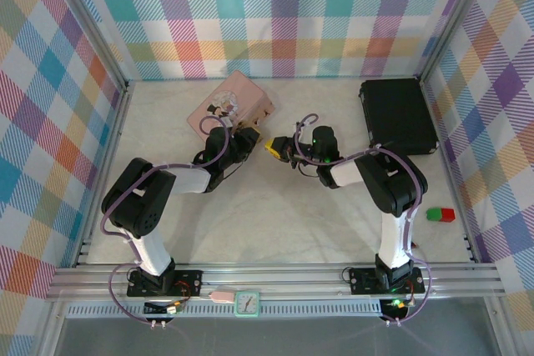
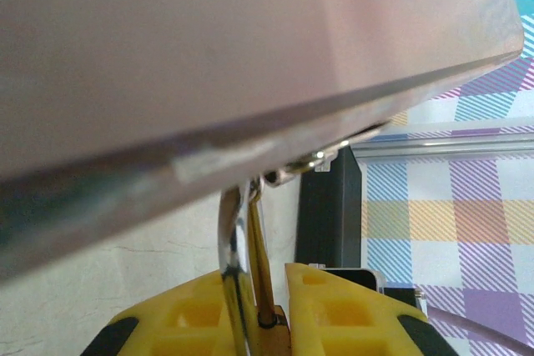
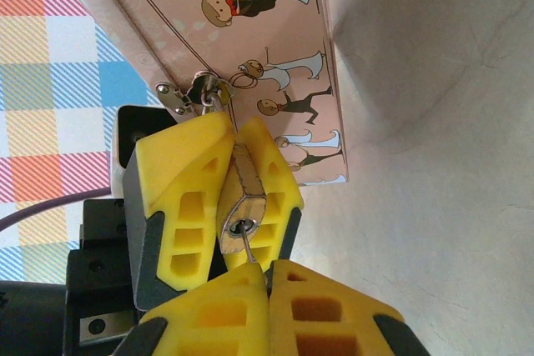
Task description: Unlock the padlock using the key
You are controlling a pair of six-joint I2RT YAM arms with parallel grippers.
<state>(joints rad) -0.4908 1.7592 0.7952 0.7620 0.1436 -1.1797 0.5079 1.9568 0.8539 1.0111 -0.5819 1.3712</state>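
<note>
1. Looking down from above, the left arm (image 1: 142,206) bends at a raised elbow and stretches away and to the right, towards a pink tin (image 1: 225,106) at the middle back of the table (image 1: 275,223). The right arm (image 1: 392,185) folds over and reaches left. The left gripper (image 1: 248,133) and right gripper (image 1: 274,149) meet tip to tip just beside the tin's near right corner. A black case (image 1: 398,114) lies well apart at the back right. A red and green block (image 1: 440,215) sits near the right wall. Bare table stretches between the grippers and the arm bases.

2. From the left wrist, the tin's side fills the top, close and blurred, with its edge sloping down to the left. The left gripper's yellow fingers (image 2: 334,314) are pinching the brass padlock (image 2: 265,298) between them. Its silvery shackle (image 2: 231,239) rises to a metal hasp (image 2: 313,158) at the tin's edge. Pale table lies below left, and plaid wall shows at the right.

3. From the right wrist, the right gripper's fingers (image 3: 325,318) are pressed together on the key (image 3: 252,248). Its thin shaft runs up into the keyhole in the padlock's end. The left gripper's fingers clamp the padlock body on both sides, just above the right gripper's tips. Above the padlock, the shackle meets the hasp on the tin's edge. The tin, printed with cartoon figures, extends up and to the right. Open table lies to the right of the tin.
</note>
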